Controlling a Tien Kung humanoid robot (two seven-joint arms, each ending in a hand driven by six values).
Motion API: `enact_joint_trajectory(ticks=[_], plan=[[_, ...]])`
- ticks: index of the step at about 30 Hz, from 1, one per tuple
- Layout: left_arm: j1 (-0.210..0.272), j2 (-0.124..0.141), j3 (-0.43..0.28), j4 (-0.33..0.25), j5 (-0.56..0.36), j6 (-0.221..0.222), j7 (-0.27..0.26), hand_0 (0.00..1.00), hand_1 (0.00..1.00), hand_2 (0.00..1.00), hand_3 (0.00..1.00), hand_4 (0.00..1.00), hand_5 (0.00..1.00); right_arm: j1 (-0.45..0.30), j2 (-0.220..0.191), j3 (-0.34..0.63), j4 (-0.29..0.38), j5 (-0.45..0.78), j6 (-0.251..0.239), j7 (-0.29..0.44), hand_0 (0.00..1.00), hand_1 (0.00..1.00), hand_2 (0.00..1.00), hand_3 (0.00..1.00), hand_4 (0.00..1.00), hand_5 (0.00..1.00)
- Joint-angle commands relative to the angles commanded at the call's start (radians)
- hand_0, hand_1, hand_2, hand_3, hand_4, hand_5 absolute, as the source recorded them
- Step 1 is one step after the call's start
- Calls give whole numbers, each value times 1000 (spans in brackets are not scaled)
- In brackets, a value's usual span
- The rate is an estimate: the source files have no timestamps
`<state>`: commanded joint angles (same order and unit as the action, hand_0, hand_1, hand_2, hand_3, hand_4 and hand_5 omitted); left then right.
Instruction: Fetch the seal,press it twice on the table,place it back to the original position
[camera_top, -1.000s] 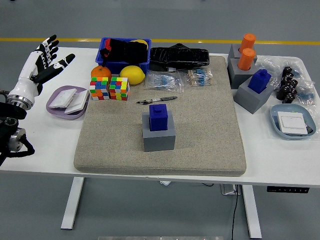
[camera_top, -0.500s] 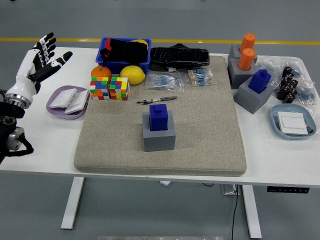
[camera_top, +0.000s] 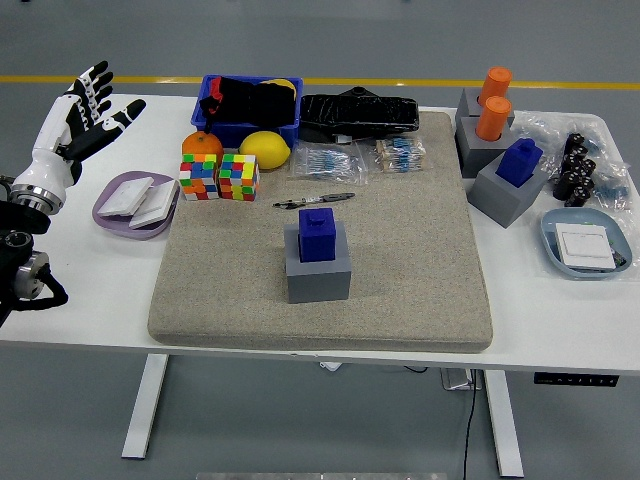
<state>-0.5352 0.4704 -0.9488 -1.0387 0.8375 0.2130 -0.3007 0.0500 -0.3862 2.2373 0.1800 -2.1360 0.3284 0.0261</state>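
The seal (camera_top: 317, 234) is a blue block (knob on top) seated in a grey holder (camera_top: 318, 272). The left robot hand (camera_top: 84, 112) is spread wide, empty, its arm cut off at the frame's edge.

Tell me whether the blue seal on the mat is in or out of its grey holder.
In. The blue block seal stands upright in the grey cube holder, untouched.

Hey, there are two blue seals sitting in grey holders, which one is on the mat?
The blue seal in the grey holder at the mat's middle. The other blue seal stands off the mat, on the white table at the right.
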Motion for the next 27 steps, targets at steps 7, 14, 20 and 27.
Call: enact_joint_trajectory(ticks=[7, 14, 20, 27], plan=[[2, 2, -1, 0, 2, 0, 2, 949, 994, 986, 988, 958, 470, 2, 0, -1, 0, 0, 0, -1, 923, 821, 826, 853, 998, 841], [7, 2, -5, -2, 5, -1, 5, 949, 994, 984, 987, 957, 470, 1, 1, -3, 0, -5, -1, -3, 923, 822, 826, 853, 998, 840], [13, 5, -9, -7, 7, 4, 0, 949, 994, 984, 987, 957, 470, 1, 3, -5, 0, -6, -1, 0, 923, 822, 826, 853, 998, 840], [15, 9, -10, -10, 11, 4, 2, 949, 994, 984, 987, 956, 473, 7, -3, -27, 0, 7, 2, 1, 923, 826, 826, 852, 998, 837]])
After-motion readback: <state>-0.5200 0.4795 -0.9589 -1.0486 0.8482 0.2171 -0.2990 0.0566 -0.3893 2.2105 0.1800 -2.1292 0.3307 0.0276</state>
